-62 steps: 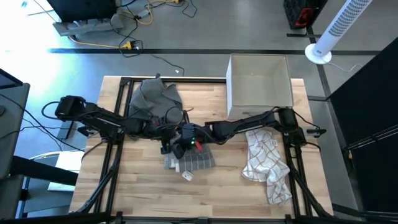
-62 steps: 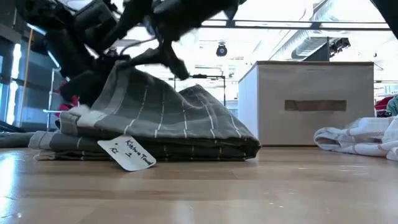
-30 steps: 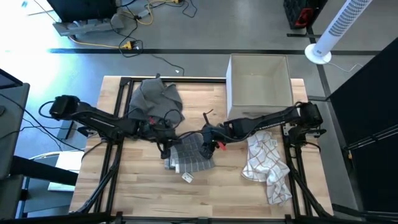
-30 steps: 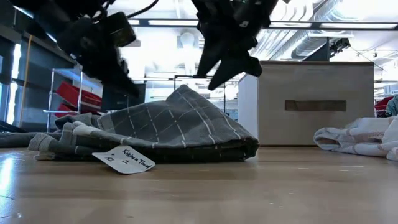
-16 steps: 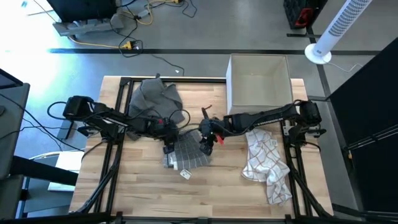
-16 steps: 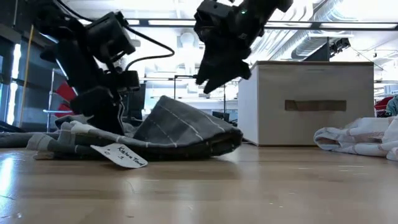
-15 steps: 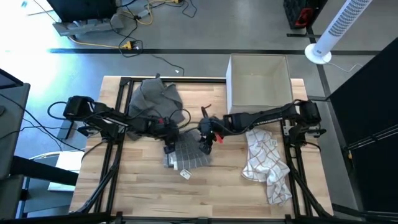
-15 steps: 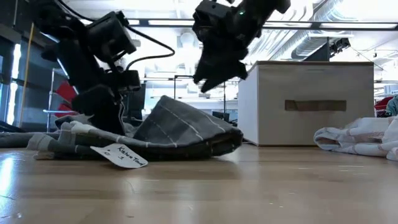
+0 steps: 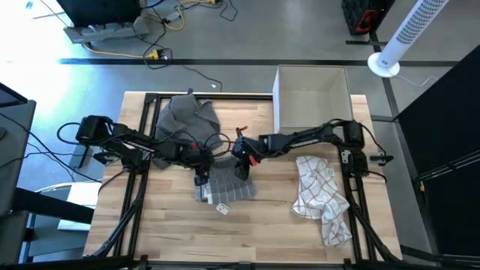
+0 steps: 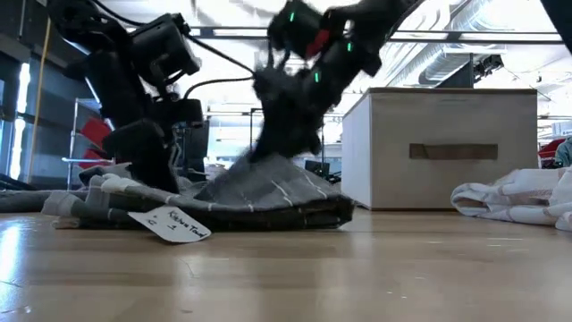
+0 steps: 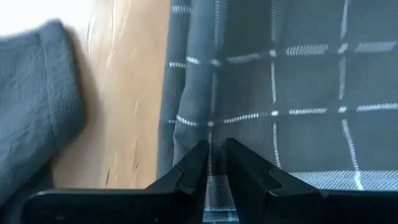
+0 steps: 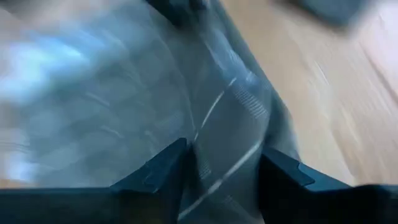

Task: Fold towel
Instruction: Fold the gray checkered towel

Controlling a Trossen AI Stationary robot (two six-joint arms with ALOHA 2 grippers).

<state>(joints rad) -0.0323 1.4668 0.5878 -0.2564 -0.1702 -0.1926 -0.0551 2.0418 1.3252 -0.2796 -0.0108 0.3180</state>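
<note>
So the right gripper [image 9: 241,169] just dropped back onto the gray checked towel [image 9: 225,185], fingers apart astride a fold ridge. Left gripper [image 9: 201,178] is pinched near shut on the towel's other edge, so imo the fold's not done.

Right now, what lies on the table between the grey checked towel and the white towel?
Bare wood only. In the high view, nothing sits between the checked towel and the white towel.
</note>
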